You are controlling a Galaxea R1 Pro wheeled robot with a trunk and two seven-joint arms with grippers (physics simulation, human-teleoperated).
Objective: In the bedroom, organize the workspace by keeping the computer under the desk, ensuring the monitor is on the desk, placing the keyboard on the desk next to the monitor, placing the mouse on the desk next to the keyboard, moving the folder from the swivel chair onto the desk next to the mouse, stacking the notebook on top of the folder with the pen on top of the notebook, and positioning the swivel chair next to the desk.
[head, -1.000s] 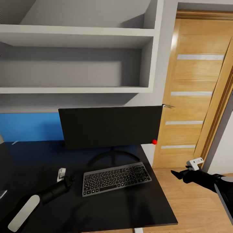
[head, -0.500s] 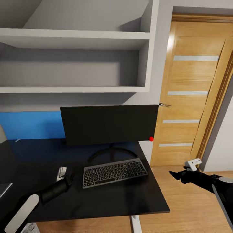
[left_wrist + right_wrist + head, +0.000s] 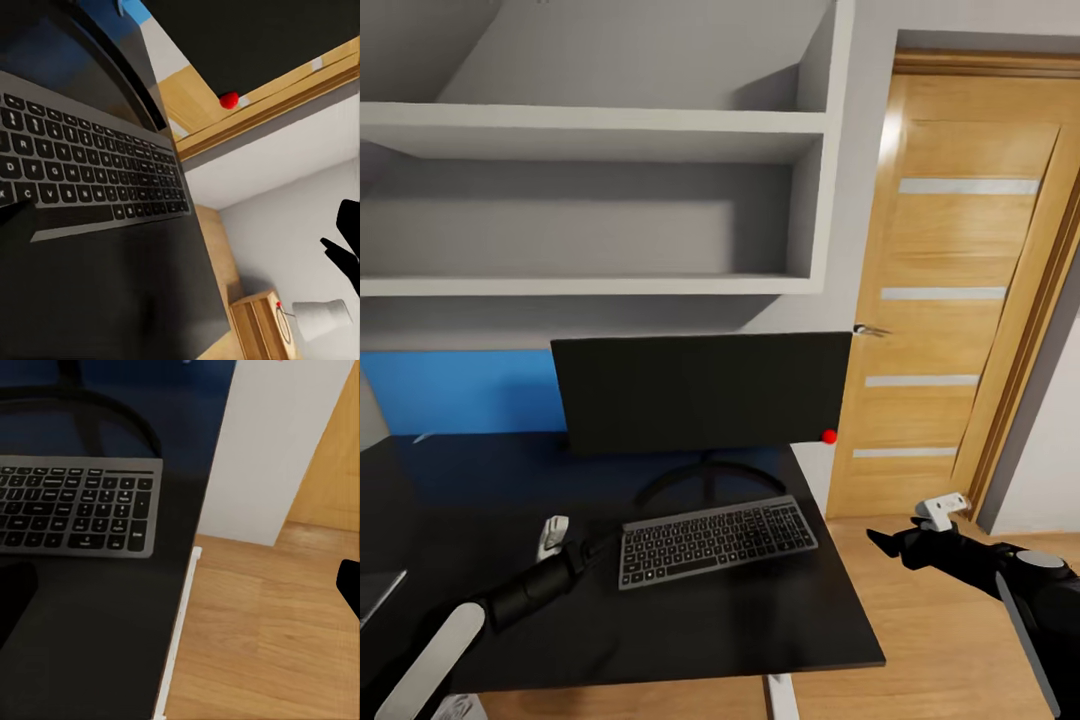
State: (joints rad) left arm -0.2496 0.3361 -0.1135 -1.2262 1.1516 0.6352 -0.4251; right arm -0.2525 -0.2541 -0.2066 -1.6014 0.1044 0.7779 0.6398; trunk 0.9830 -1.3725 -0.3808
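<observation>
The left arm reaches low across the desk (image 3: 690, 620), its left gripper (image 3: 600, 548) just beside the keyboard's left end; whether the claw is apart or together, I cannot tell. The right gripper (image 3: 885, 545) hangs over the wood floor (image 3: 940, 640) past the desk's right edge, state unclear too. The slim silver keyboard (image 3: 717, 540) lies near the right edge, before the wide black monitor (image 3: 700, 392).

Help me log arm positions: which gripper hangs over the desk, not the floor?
The left gripper, beside the keyboard; the right gripper is above wood floor.
</observation>
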